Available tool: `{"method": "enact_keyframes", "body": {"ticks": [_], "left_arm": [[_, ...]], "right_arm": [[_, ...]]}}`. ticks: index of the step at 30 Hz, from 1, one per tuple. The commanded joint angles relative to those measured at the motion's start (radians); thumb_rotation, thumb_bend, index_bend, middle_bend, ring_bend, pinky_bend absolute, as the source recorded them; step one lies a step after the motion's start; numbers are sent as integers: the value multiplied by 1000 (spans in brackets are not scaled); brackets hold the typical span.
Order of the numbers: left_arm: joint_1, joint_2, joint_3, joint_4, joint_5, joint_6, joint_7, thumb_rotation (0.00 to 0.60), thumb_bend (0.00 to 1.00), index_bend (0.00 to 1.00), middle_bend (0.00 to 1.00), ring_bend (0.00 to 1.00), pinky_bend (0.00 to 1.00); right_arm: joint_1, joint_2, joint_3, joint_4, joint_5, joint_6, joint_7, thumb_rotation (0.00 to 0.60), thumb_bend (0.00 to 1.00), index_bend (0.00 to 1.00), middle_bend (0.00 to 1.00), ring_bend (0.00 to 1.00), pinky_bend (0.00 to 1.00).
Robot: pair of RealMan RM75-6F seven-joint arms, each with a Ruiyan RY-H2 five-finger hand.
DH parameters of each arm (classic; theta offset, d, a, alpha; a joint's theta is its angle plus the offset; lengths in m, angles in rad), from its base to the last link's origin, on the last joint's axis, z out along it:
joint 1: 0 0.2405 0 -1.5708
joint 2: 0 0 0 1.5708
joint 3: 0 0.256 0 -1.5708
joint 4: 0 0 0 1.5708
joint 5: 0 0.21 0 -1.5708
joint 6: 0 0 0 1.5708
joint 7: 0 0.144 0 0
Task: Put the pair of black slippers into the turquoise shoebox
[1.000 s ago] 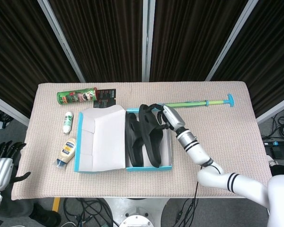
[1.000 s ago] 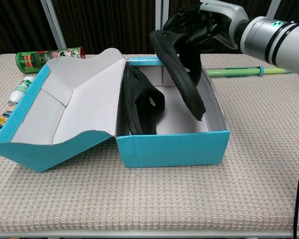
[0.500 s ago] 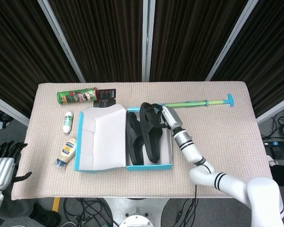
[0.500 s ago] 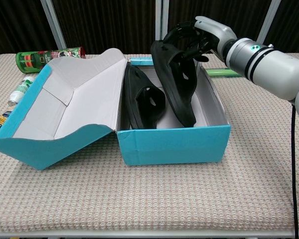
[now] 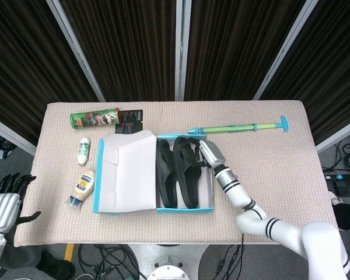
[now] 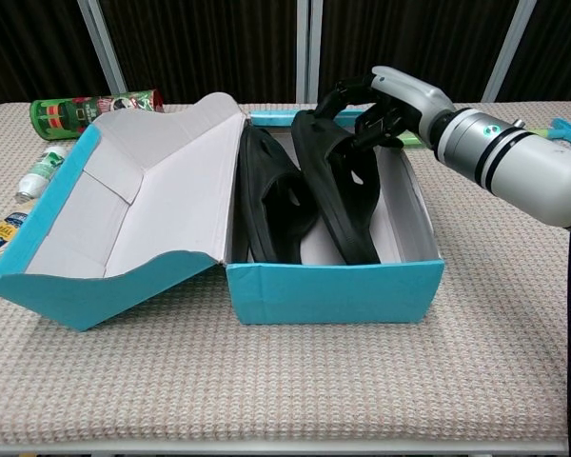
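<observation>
The turquoise shoebox (image 5: pixel 184 208) (image 6: pixel 333 290) stands open at mid-table, its lid (image 5: pixel 125 169) (image 6: pixel 124 209) folded out to the left. Both black slippers lie inside, side by side. The first slipper (image 5: pixel 165 175) (image 6: pixel 271 195) leans against the lid side. The second slipper (image 5: pixel 188 172) (image 6: pixel 341 190) rests to its right. My right hand (image 5: pixel 206 153) (image 6: pixel 388 103) reaches over the box's far right corner, and its fingers still grip the far end of the second slipper. My left hand (image 5: pixel 6 201) hangs off the table's left front corner, fingers apart, holding nothing.
A green snack can (image 5: pixel 93 119) (image 6: pixel 95 107) and a black packet (image 5: pixel 130 119) lie behind the box. A white bottle (image 5: pixel 83 150) (image 6: pixel 43 167) and a mayonnaise bottle (image 5: pixel 80 186) lie to its left. A green and turquoise stick (image 5: pixel 239 126) lies behind on the right.
My right hand has come down and brought the second slipper from above the box to rest inside it beside the first. The left hand has stayed put.
</observation>
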Motion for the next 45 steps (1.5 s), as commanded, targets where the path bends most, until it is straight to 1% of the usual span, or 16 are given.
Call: {"method": "enact_keyframes", "body": {"ticks": [1, 3, 4, 6, 9, 13, 16, 22, 24, 26, 28, 29, 31, 34, 39, 45], "left_arm": [[0, -1, 0, 2, 0, 1, -1, 600, 29, 165, 120, 41, 33], [0, -2, 0, 4, 0, 1, -3, 600, 29, 165, 120, 41, 33], [0, -3, 0, 4, 0, 1, -3, 600, 29, 165, 120, 41, 33], [0, -4, -1, 5, 1, 3, -5, 600, 28, 165, 120, 41, 33], [0, -4, -1, 7, 3, 5, -7, 600, 29, 165, 120, 41, 33], [0, -4, 0, 9, 6, 8, -10, 600, 29, 165, 120, 41, 33], [1, -3, 0, 9, 7, 11, -13, 600, 29, 165, 120, 41, 33], [2, -2, 2, 10, 11, 13, -16, 600, 29, 165, 120, 41, 33], [0, -1, 2, 7, 16, 13, -18, 600, 28, 165, 120, 41, 33], [-1, 1, 2, 5, 18, 15, -17, 600, 29, 165, 120, 41, 33], [0, 2, 2, 2, 19, 16, -17, 600, 29, 165, 120, 41, 33], [1, 3, 3, 1, 19, 18, -17, 600, 29, 165, 120, 41, 33], [2, 5, 3, 0, 18, 19, -16, 600, 29, 165, 120, 41, 33], [5, 5, 4, -2, 16, 20, -17, 600, 29, 165, 120, 41, 33], [7, 4, 6, 0, 14, 20, -16, 600, 29, 165, 120, 41, 33], [8, 2, 7, 5, 11, 17, -19, 600, 29, 165, 120, 41, 33]], "right_arm": [[-5, 22, -18, -21, -6, -16, -46, 600, 192, 109, 189, 670, 922], [-11, 40, -26, -48, -5, -23, -75, 600, 183, 10, 96, 637, 903], [-13, 50, -29, -61, -5, -25, -90, 600, 181, 0, 51, 619, 896], [-19, 74, -34, -93, -2, -30, -123, 600, 170, 0, 5, 585, 884], [-28, 107, -32, -143, 5, -27, -163, 600, 109, 0, 0, 540, 869], [-36, 161, -24, -211, 7, -18, -196, 600, 62, 0, 0, 521, 869], [-42, 216, -24, -267, -2, -13, -225, 600, 62, 0, 0, 515, 869], [-52, 368, -32, -410, -16, -31, -291, 600, 76, 0, 0, 509, 862], [-58, 405, -28, -466, -16, -30, -287, 600, 77, 0, 0, 513, 859], [-61, 427, -17, -523, -17, -33, -241, 600, 80, 0, 12, 539, 864], [-61, 437, -14, -553, -30, -35, -209, 600, 98, 12, 79, 583, 879], [-60, 438, -12, -565, -36, -37, -189, 600, 121, 37, 126, 602, 886], [-54, 439, -12, -576, -39, -52, -164, 600, 204, 104, 188, 623, 896], [-45, 421, -14, -566, -33, -57, -175, 600, 306, 150, 238, 640, 900], [-24, 389, -23, -541, 5, -88, -225, 600, 391, 157, 257, 645, 901], [-4, 348, -25, -507, 48, -111, -269, 600, 400, 157, 256, 644, 902]]}}
